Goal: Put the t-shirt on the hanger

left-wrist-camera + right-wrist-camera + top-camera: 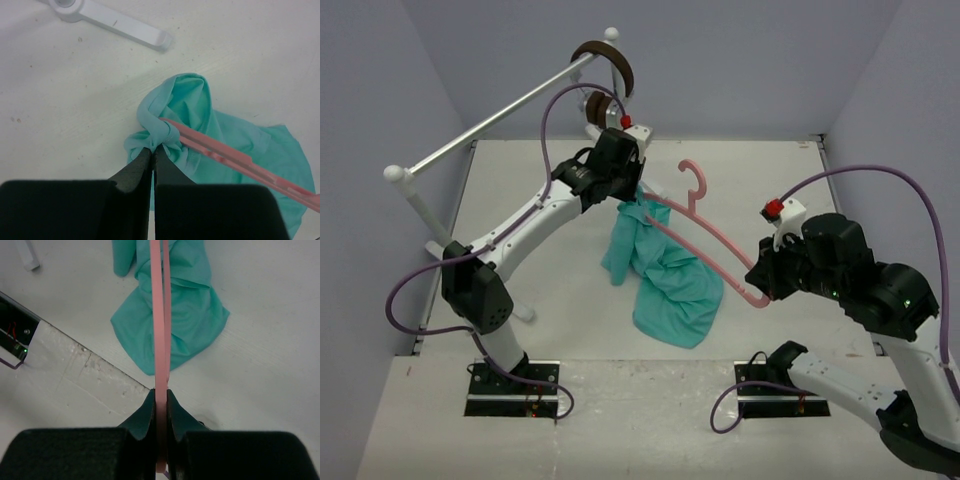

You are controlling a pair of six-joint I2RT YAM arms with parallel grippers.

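**T-shirt [675, 290] bunched at the hanger [701, 185] tip**

Left end effector [152, 149] is pressed together on a knot of teal fabric, right where one hanger arm ends. The cloth looks looped over that tip. Right end effector [161, 394] pinches the opposite shoulder of the hanger, holding the frame raised and slanted. From the left's pinch the t-shirt hangs in folds, its lower part heaped on the table [750, 165]. To do this step well, I judge the right should hold the frame rigid while the left draws the opening along the arm toward the hook. That pull should be gentle, so the thin plastic neither twists nor slips free.
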